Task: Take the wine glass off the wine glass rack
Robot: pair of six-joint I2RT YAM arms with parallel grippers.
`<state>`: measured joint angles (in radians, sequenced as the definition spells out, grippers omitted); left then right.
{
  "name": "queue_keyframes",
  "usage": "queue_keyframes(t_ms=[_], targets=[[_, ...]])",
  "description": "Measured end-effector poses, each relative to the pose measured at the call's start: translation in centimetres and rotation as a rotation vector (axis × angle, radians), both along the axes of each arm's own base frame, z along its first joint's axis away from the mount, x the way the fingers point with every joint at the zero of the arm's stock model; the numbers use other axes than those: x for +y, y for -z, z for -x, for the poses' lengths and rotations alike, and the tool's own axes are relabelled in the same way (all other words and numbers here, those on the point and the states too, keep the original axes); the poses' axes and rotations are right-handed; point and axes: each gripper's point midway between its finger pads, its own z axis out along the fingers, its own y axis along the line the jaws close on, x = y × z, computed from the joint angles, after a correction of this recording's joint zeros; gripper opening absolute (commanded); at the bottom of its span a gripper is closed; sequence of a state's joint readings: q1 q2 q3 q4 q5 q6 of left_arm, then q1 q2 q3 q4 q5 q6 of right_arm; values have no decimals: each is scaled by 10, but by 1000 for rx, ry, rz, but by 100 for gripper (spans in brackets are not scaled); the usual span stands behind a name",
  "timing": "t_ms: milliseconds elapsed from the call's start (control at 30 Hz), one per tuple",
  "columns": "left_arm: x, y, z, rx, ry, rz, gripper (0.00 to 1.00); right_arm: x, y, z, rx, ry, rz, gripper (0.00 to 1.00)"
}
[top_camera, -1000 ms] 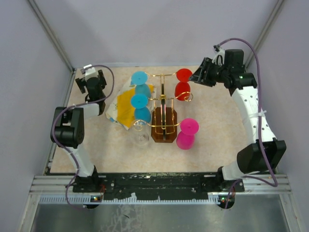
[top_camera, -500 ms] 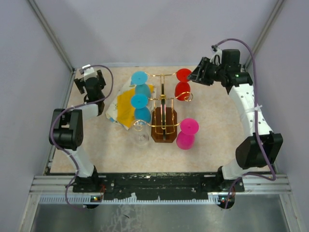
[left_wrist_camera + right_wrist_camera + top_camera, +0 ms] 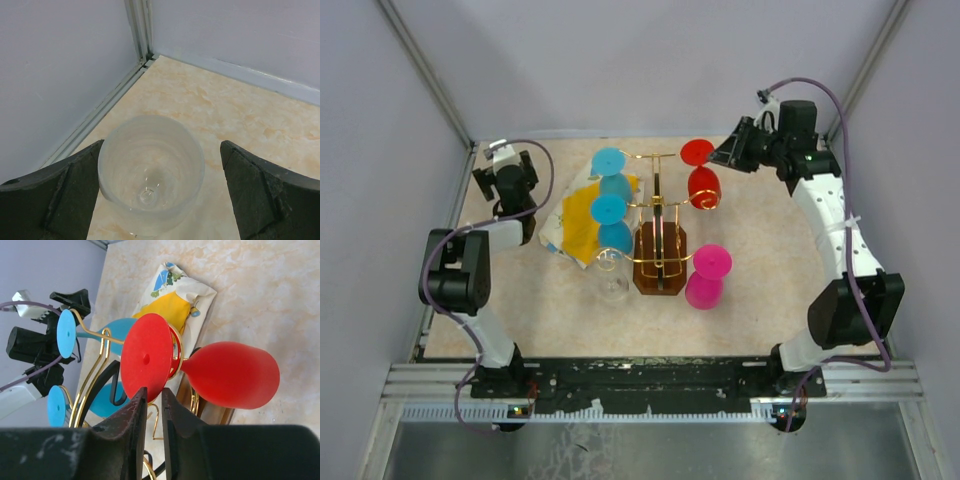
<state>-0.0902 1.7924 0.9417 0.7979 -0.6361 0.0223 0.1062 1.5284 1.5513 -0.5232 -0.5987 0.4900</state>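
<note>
Right jaws pinch the red wine glass (image 3: 227, 375) by its foot; the stem points away from them. Left jaws gape, well apart.

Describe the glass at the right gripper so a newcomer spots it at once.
Start at the gold wire wine glass rack in the middle of the table. From its far right arm, at the right gripper, hangs the red wine glass. It is the only red one; its neighbours are blue, pink or clear.
</note>
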Motion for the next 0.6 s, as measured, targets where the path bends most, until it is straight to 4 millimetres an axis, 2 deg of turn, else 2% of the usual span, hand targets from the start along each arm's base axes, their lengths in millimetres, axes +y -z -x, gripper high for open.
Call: queue_keyframes(t_ms=[100, 600], targets=[[1, 0, 3, 5, -6, -1, 100, 1, 3, 0, 1, -4, -6, 8], [14, 5, 23, 35, -87, -6, 100, 3, 5, 1, -2, -20, -23, 3]])
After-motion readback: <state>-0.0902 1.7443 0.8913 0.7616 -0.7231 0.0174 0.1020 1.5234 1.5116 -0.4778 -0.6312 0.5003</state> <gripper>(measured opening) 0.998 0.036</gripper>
